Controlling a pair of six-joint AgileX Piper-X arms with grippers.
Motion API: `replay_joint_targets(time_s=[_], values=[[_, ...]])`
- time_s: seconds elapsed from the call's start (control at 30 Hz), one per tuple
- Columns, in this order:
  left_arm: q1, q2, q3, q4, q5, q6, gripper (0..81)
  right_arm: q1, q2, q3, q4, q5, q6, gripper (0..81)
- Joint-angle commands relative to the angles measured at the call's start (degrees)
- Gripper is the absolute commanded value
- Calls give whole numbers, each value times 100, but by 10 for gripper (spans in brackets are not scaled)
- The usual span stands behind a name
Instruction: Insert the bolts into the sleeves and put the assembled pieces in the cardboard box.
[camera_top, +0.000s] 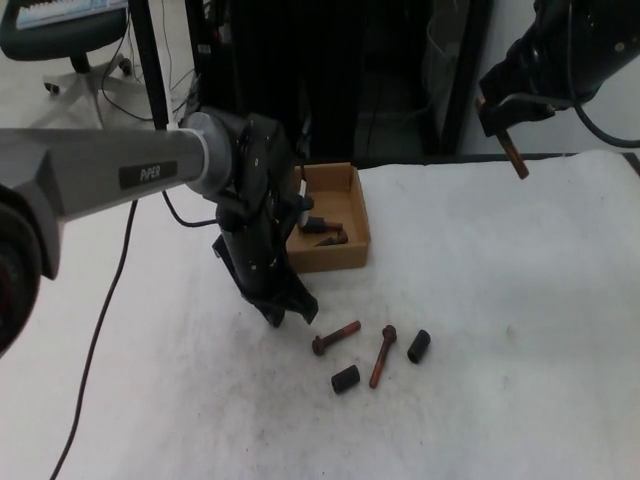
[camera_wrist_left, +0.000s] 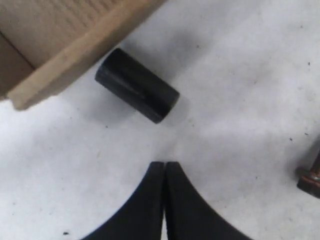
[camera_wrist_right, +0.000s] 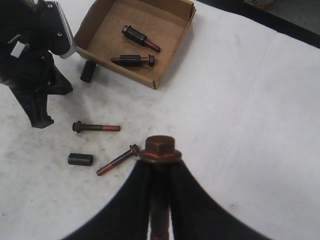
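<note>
R gripper (camera_wrist_right: 160, 167) clamps bolt (camera_wrist_right: 160, 150) — axis across fingers, head out to one side.

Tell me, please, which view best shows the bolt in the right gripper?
The high view: the bolt slants down clear below the right gripper. The right wrist view shows mainly its hex head, close up.

Bright, even light falls on the white cloth (camera_top: 500, 300); soft faint shadows lie beside the sleeve (camera_wrist_left: 137, 85)

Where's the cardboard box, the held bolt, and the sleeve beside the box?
cardboard box (camera_top: 335, 257): high view, front wall.
held bolt (camera_wrist_right: 160, 149): right wrist view, hex head.
sleeve (camera_wrist_left: 137, 85): left wrist view, side middle.
</note>
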Motion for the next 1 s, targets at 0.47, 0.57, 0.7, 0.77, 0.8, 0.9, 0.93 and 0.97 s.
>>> replay_joint_targets(time_s=[0.47, 0.57, 0.7, 0.77, 0.8, 0.9, 0.93, 0.97], values=[[-35, -523, -69, -108, 320, -3705, 476, -17, -58, -14, -69, -93, -54, 8], [-35, -523, -69, -327, 545, -4305, 458, -17, -58, -14, -69, -93, -54, 8], [-35, -523, -82, -829, 724, -4765, 402, -17, -58, -14, -69, -93, -54, 8], [-35, -523, -98, -914, 681, -4765, 360, -17, -58, -14, -69, -93, -54, 8], [-35, -505, -108, -913, 652, -4747, 343, -17, -58, -14, -69, -93, -54, 8], [-35, -458, -116, -913, 652, -4742, 332, -17, -58, -14, -69, -93, -54, 8], [-35, -438, -116, -913, 652, -4742, 332, -17, -58, -14, -69, -93, -54, 8], [-35, -419, -116, -913, 652, -4742, 332, -17, -58, -14, -69, -93, -54, 8]])
